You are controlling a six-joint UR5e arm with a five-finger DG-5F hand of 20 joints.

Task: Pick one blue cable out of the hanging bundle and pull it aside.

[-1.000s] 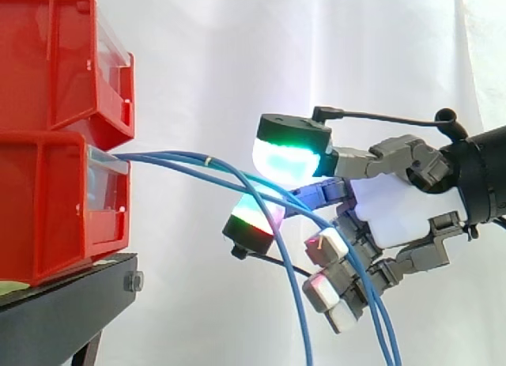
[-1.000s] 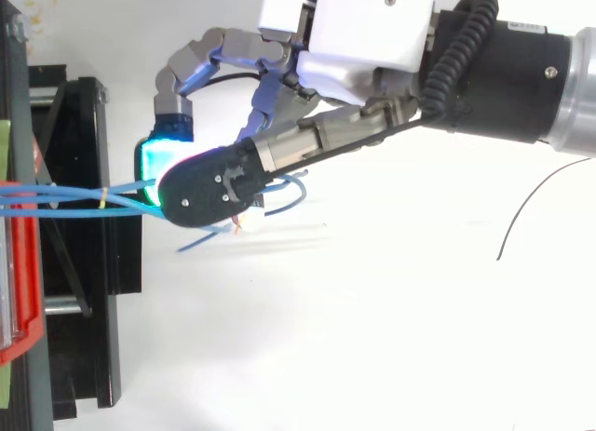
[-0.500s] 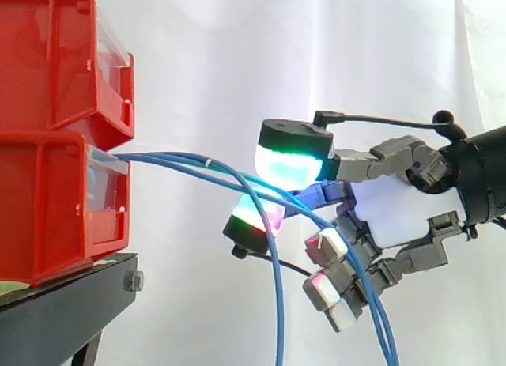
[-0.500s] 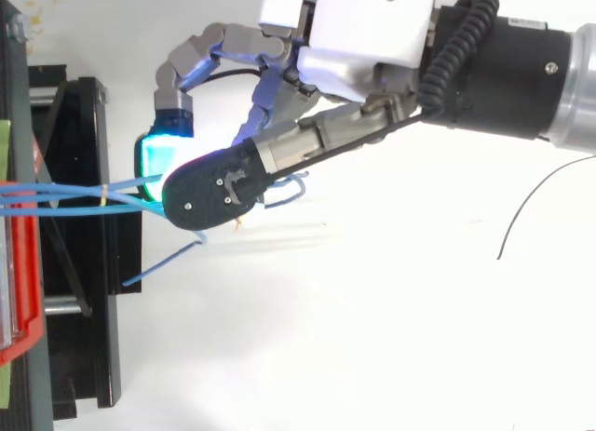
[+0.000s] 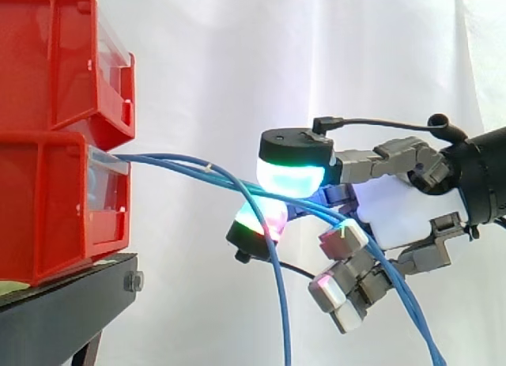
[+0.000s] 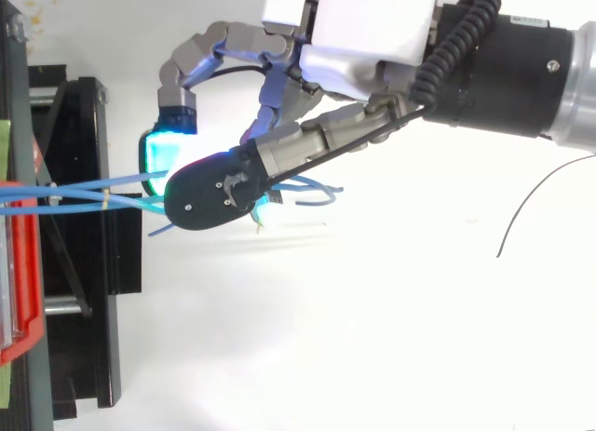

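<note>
- Bundle of blue cables (image 5: 207,170) exits lower red bin (image 5: 55,208) at left, long axis running rightward, ends drooping.
- Robot hand (image 5: 403,212) sits right of bin; curled fingers clamp blue cables between glowing pads (image 5: 291,179).
- One strand (image 5: 280,303) hangs downward beneath the lower pad.

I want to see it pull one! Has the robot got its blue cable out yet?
Not yet. Done: the hand is at the blue cables coming from the lower red bin. In hand: its pads pinch the bundle, and more than one cable seems to run through them; one loose cable hangs free. Left: hold just one and pull it aside.
</note>
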